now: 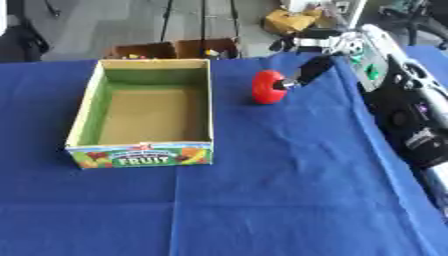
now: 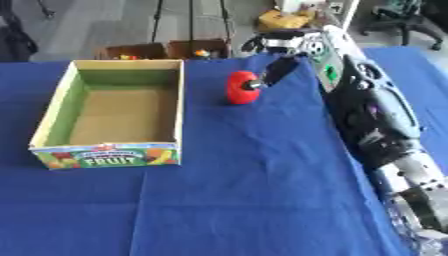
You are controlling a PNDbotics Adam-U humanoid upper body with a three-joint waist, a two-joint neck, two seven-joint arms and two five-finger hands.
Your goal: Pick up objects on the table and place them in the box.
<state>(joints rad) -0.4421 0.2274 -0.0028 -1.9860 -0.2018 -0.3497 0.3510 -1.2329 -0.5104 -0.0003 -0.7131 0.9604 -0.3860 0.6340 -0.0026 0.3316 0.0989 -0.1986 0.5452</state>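
Observation:
A red round object (image 1: 268,87) sits on the blue tablecloth (image 1: 280,190), to the right of the box and near the table's far edge. The open cardboard fruit box (image 1: 84,111), green inside and with a "FRUIT" label on its front, stands at the left and holds nothing. My right arm comes in along the right side. My right hand (image 1: 325,46) hovers just beyond and to the right of the red object. One dark finger (image 2: 278,69) reaches down and touches the object's right side. The other fingers point left above the far edge, away from the object. My left hand does not show.
My right forearm (image 2: 376,125) covers the table's right strip. Beyond the far edge stand two brown cartons (image 1: 175,49) with small coloured things inside. A yellow bundle (image 1: 293,20) lies on the floor behind them, with stand legs close by.

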